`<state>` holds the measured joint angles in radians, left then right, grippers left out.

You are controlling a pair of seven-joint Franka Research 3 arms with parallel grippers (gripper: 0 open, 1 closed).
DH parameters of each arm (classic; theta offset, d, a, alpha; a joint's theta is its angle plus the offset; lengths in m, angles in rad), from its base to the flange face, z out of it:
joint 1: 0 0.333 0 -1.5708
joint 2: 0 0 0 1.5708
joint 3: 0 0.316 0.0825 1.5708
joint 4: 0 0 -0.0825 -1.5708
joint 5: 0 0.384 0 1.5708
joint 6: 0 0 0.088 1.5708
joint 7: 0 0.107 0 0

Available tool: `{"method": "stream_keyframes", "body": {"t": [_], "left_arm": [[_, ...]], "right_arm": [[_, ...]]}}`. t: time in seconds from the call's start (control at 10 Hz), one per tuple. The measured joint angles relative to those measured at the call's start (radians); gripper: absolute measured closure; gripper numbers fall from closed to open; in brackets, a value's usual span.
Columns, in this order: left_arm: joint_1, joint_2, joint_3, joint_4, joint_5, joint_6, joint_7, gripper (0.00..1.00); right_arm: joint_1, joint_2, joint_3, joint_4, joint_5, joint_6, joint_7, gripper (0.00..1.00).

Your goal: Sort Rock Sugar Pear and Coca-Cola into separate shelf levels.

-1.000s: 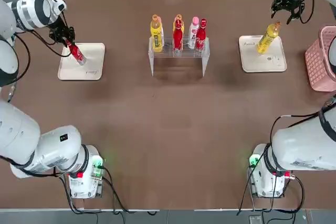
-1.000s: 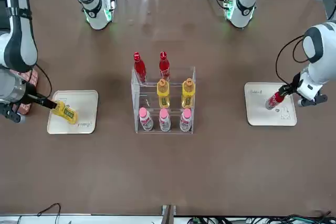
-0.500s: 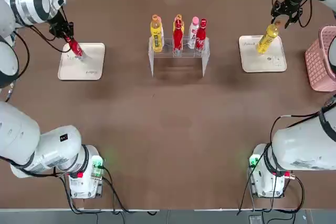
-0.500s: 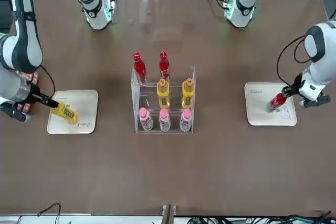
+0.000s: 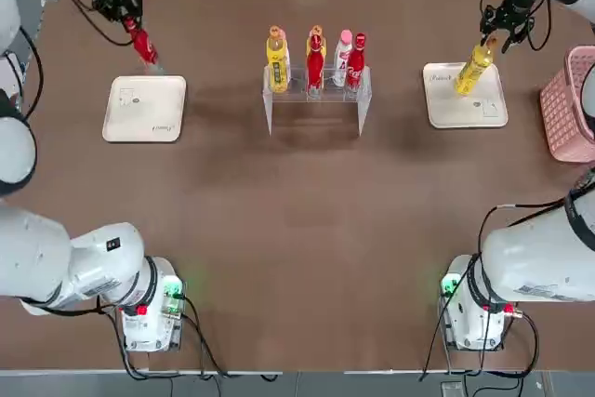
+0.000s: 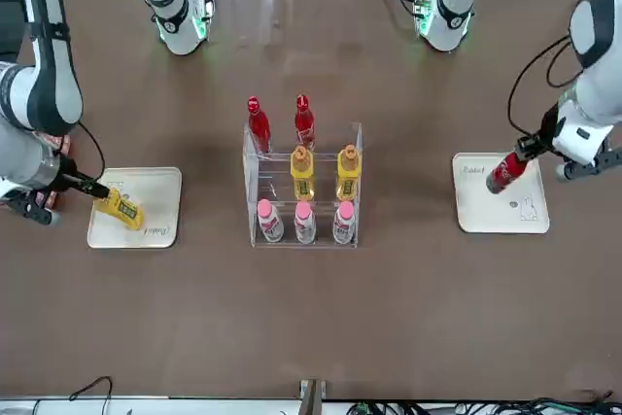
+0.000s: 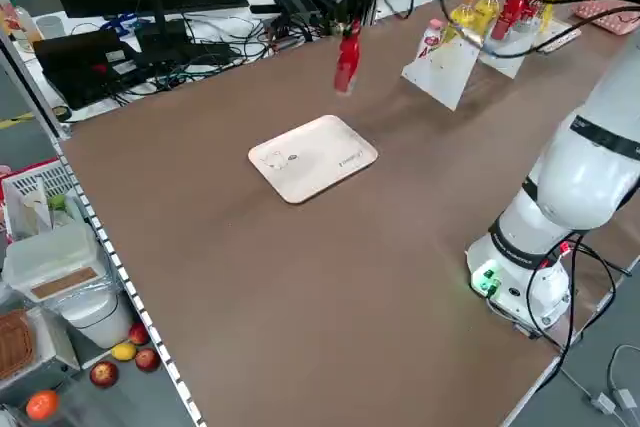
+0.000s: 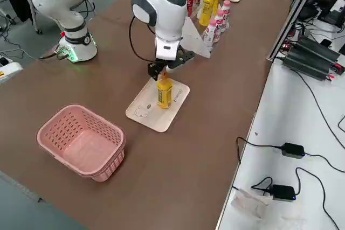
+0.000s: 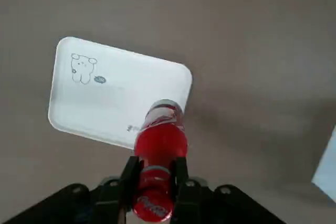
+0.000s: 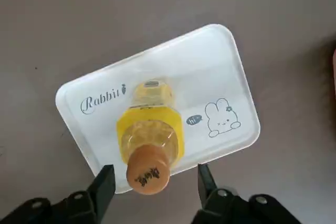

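My left gripper [image 5: 125, 18] is shut on a red Coca-Cola bottle [image 5: 143, 46] and holds it upright in the air above the right end of the left white tray [image 5: 144, 111]; the left wrist view shows the bottle [image 9: 160, 139] clamped at its neck. A yellow Rock Sugar Pear bottle [image 5: 473, 67] stands on the right tray [image 5: 483, 109]. My right gripper [image 10: 155, 169] straddles its orange cap [image 10: 148, 173], open, with a gap on each side. The clear shelf [image 6: 255, 177] carries two Coca-Cola bottles [image 6: 258, 123], two Rock Sugar Pear bottles [image 6: 302, 172] and three pink bottles [image 6: 304, 223], each kind in its own row.
A pink basket [image 5: 569, 104] sits at the table's right edge, just beyond the right tray. Cables and equipment line the far edge of the table. Both arm bases stand at the near edge.
My left gripper lifted the Coca-Cola bottle off the left tray and carried it toward the shelf. My right gripper's fingers narrowed around the yellow bottle's cap.
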<state>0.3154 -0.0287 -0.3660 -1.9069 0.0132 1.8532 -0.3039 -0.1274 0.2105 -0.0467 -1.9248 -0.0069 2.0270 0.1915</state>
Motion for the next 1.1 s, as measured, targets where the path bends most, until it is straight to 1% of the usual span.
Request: {"method": "stream_keyframes", "body": {"t": [0.1, 0.3, 0.5, 0.6, 0.7, 0.8, 0.9, 1.0, 1.1], "left_arm": [[-0.001, 0.002, -0.055, 0.042, -0.001, -0.040, -0.101, 0.67], [-0.003, 0.006, -0.160, 0.112, -0.002, -0.132, -0.246, 0.67], [-0.002, 0.009, -0.266, 0.170, -0.005, -0.191, -0.353, 0.67], [-0.003, 0.011, -0.330, 0.200, -0.007, -0.201, -0.418, 0.67], [-0.003, 0.014, -0.402, 0.224, -0.007, -0.208, -0.476, 0.67], [-0.005, 0.016, -0.465, 0.237, -0.008, -0.210, -0.533, 0.67], [-0.007, 0.021, -0.510, 0.249, -0.008, -0.210, -0.579, 0.67], [-0.006, 0.039, -0.550, 0.271, -0.008, -0.210, -0.608, 0.67], [-0.008, 0.079, -0.585, 0.304, -0.008, -0.210, -0.647, 0.67]], "right_arm": [[0.004, 0.000, 0.001, 0.000, 0.000, 0.000, 0.000, 0.36], [0.006, 0.000, 0.001, 0.000, -0.001, -0.001, 0.000, 0.38], [0.007, 0.000, 0.001, 0.000, -0.001, -0.001, 0.000, 0.41], [0.007, 0.000, 0.000, 0.000, -0.001, -0.001, 0.000, 0.42], [0.007, -0.001, 0.000, 0.000, -0.001, -0.001, 0.000, 0.47], [0.007, -0.002, 0.000, 0.000, -0.002, -0.001, 0.000, 0.53], [0.007, -0.002, 0.000, 0.000, -0.002, -0.001, 0.000, 0.56], [0.007, -0.003, 0.000, 0.000, -0.003, 0.000, 0.000, 0.63], [0.007, -0.003, 0.001, 0.000, -0.003, 0.000, 0.000, 0.67]]}}
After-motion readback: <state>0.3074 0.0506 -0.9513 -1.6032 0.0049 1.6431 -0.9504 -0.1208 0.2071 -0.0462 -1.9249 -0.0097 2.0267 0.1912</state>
